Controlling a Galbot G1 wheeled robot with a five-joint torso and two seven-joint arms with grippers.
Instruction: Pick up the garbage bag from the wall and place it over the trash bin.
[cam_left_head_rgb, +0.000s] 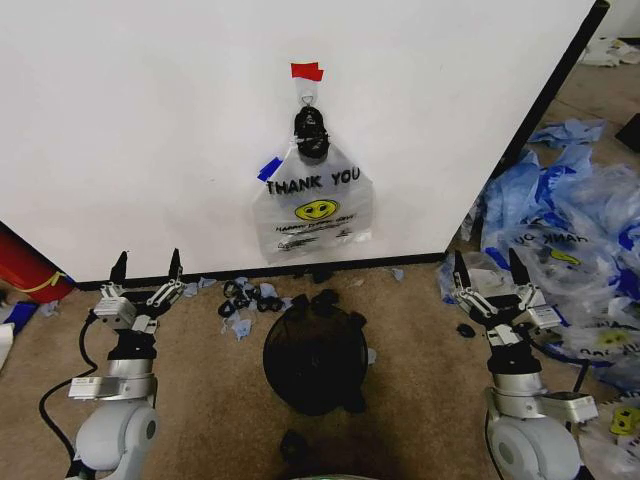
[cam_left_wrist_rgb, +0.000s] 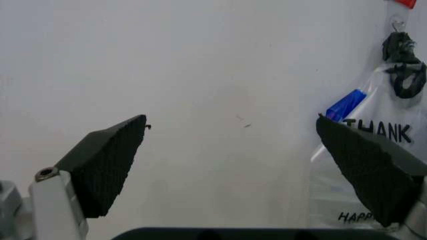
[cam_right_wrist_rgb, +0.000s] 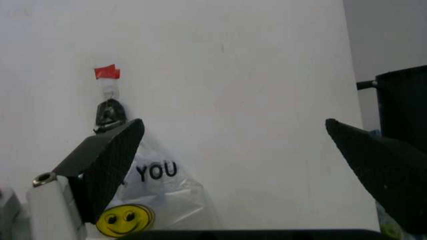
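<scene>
The garbage bag (cam_left_head_rgb: 314, 205) hangs flat against the wall (cam_left_head_rgb: 150, 120), its long axis vertical: the bunched dark handles point up to a small metal hook (cam_left_head_rgb: 308, 99) under a strip of red tape (cam_left_head_rgb: 306, 71), and the wide body spreads downward with the "THANK YOU" lettering upright and the yellow smiley face below it. The bag's lower edge ends just above the wall's black base strip. On the floor below and in front of the bag stands the trash bin (cam_left_head_rgb: 315, 360), mouth up, apart from the bag, with small black lumps and blue scraps (cam_left_head_rgb: 245, 300) scattered around it. The left gripper (cam_left_head_rgb: 146, 267) is held up at about the bag's height, its fingers spread wide and gripping nothing; the bag lies well off to the side of its inner finger (cam_left_wrist_rgb: 370, 172). The right gripper (cam_left_head_rgb: 489, 268) is likewise released, fingers parted and empty, with the bag well beyond its inner finger (cam_right_wrist_rgb: 107, 167), toward the middle. A heap of similar plastic bags (cam_left_head_rgb: 570, 230) lies on the floor beyond the right gripper's outer finger.
</scene>
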